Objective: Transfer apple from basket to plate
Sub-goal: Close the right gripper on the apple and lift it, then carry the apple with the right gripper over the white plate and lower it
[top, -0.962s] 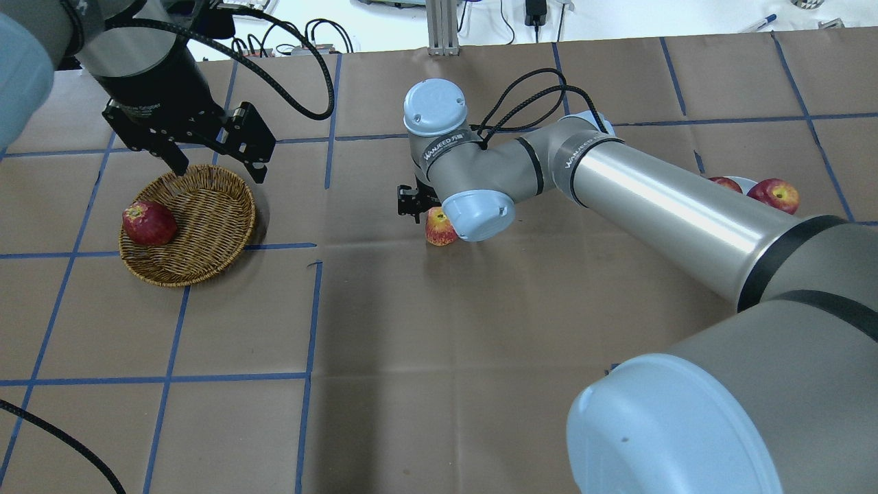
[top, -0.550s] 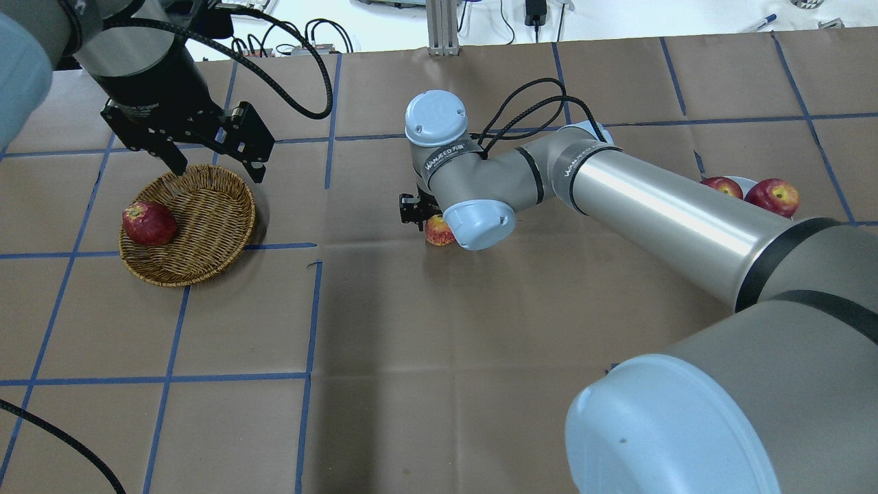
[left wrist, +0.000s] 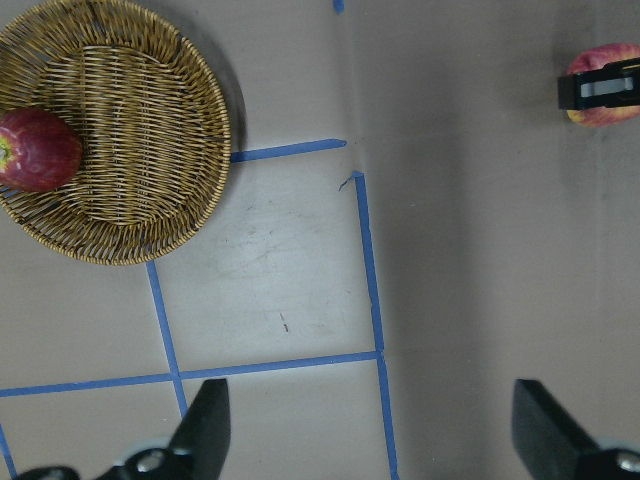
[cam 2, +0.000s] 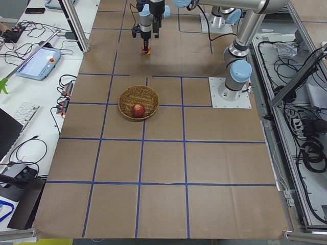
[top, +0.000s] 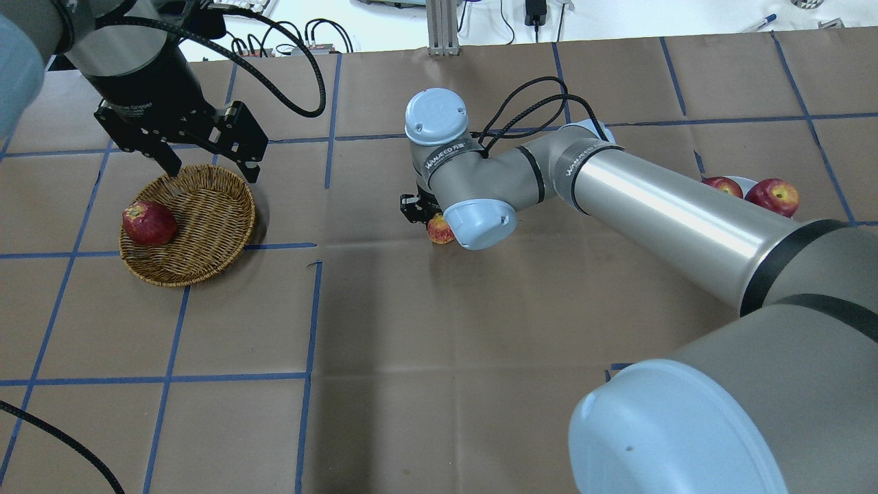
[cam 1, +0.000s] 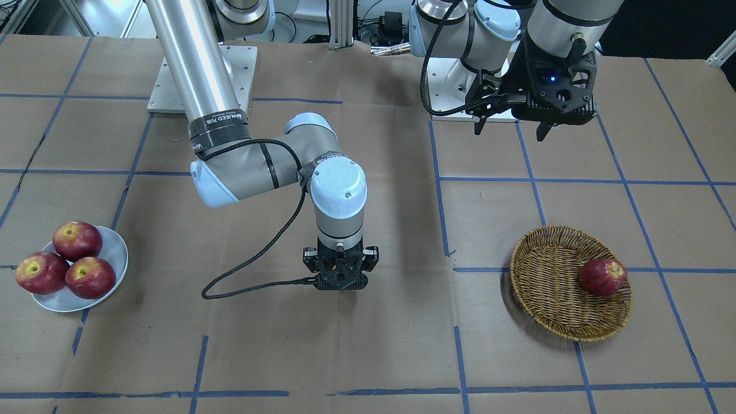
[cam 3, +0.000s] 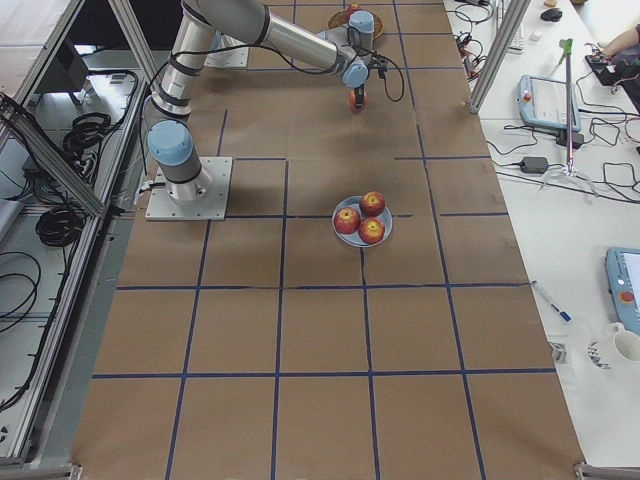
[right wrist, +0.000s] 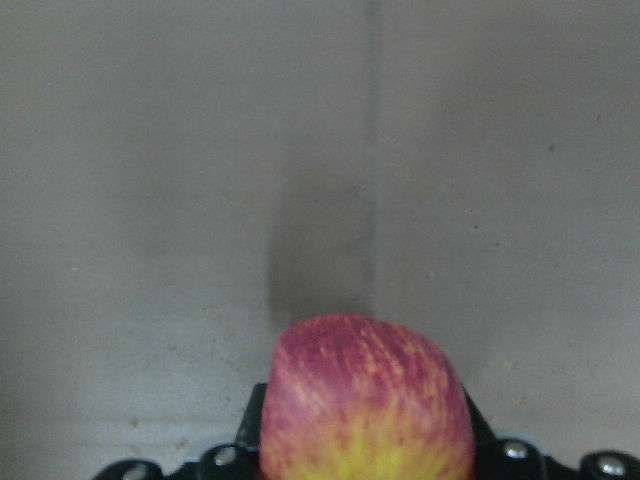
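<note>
The right gripper (cam 1: 339, 277) is pointing straight down over the middle of the worktop, well away from every edge, and its jaws are pressing in on the two sides of the apple (top: 439, 230). The right wrist view is showing that apple's streaky red skin and yellow blush filling the gap between the fingers, with a soft shadow lying on the brown paper beyond it; whether the fruit is touching the worktop cannot be told. The left gripper (top: 211, 171) is hanging high above the worktop toward its left end, with its jaws spread wide and nothing between them. Below it, the basket (top: 206, 219) is sitting left of the middle, and one deep-red apple (top: 149, 224) is lying inside it against the rim nearest the left end. The plate (cam 1: 117, 253) is sitting right of the middle of the worktop, well apart from the held apple, and three red apples (cam 1: 75, 240) are crowding together on it, touching one another.
</note>
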